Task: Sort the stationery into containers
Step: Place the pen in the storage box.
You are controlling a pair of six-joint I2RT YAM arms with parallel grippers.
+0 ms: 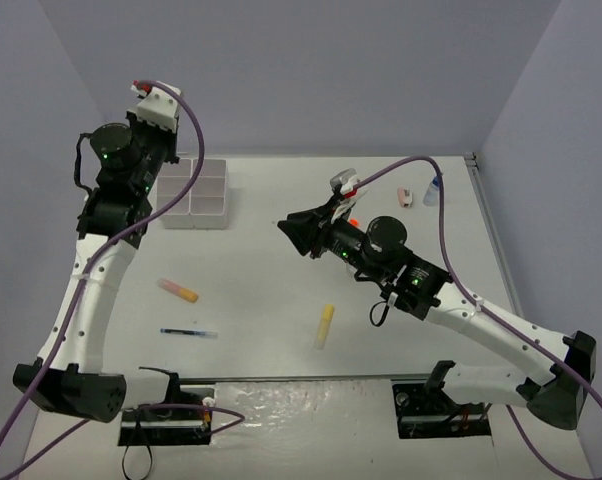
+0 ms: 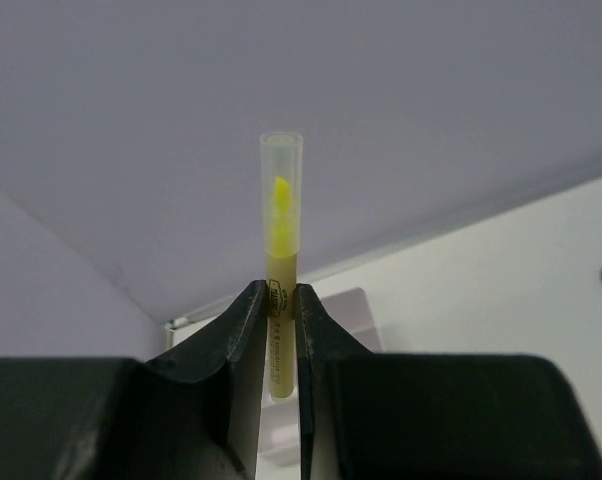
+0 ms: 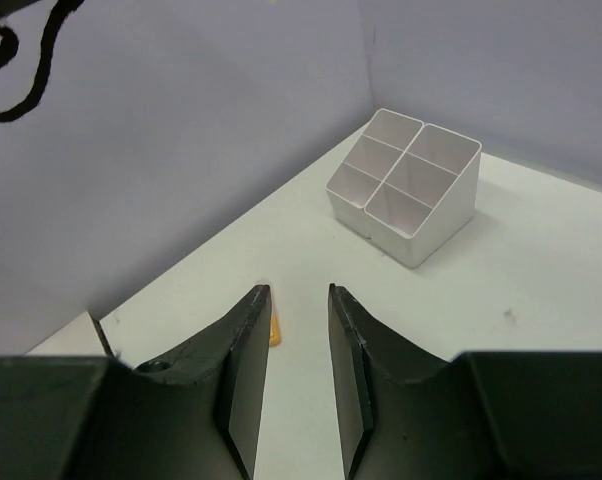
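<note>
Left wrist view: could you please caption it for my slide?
Left gripper shut on a clear-capped yellow highlighter, white organizer tray partly visible beyond.

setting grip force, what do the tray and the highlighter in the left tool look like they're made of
Tray: probably moulded plastic, white, smooth and fairly matte; its walls are thin and even, with soft shading.
Highlighter in the left tool: most likely plastic. The cap is clear and glossy, so the yellow tip shows through; the body is opaque dull yellow with a printed label.

An organizer tray (image 1: 194, 195) sits on the table (image 1: 271, 285). In front of it lie a marker (image 1: 178, 290), then a pen (image 1: 188, 332); front-right, a stick (image 1: 325, 325); well right, a bottle (image 1: 433, 190).
</note>
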